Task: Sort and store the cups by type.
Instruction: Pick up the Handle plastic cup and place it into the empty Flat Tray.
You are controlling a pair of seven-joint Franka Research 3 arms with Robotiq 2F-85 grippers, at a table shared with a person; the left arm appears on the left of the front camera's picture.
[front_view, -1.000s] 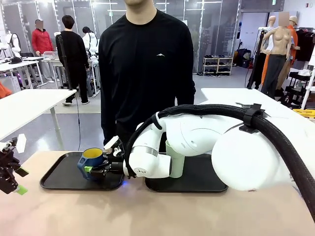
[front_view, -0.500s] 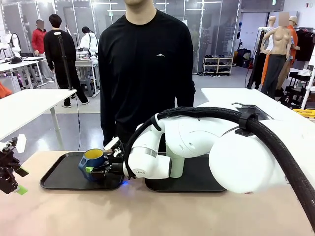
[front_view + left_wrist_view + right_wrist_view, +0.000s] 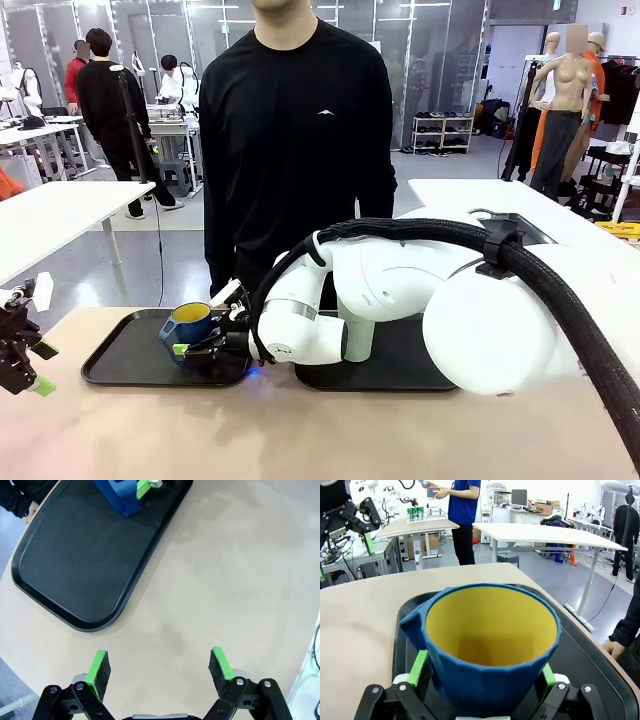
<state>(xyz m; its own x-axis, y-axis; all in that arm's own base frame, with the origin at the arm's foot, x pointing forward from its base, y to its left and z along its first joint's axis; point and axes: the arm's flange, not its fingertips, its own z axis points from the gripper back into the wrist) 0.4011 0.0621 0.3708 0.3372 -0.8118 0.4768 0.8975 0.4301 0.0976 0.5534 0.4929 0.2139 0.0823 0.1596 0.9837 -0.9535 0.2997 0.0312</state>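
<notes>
Left claw (image 3: 158, 672) near desk (image 3: 240, 580) edge, spread wide, empty. Right claw (image 3: 482, 672) parted around mug (image 3: 487, 640), pads flanking it, grip apparently let go; mug on left tray (image 3: 125, 365). Tumbler (image 3: 357, 335) upright on right tray (image 3: 400, 375). Judgement: sorting about done, arm retreat left.

Left tool (image 3: 159, 669) open, right tool (image 3: 197, 340) spread

The mug (image 3: 490, 645) looks like matt blue plastic with a smooth yellow inside. Under it, the black tray (image 3: 75, 565) has a dull, smooth finish. Beside the tray, the tan table (image 3: 225, 580) is matt.
</notes>
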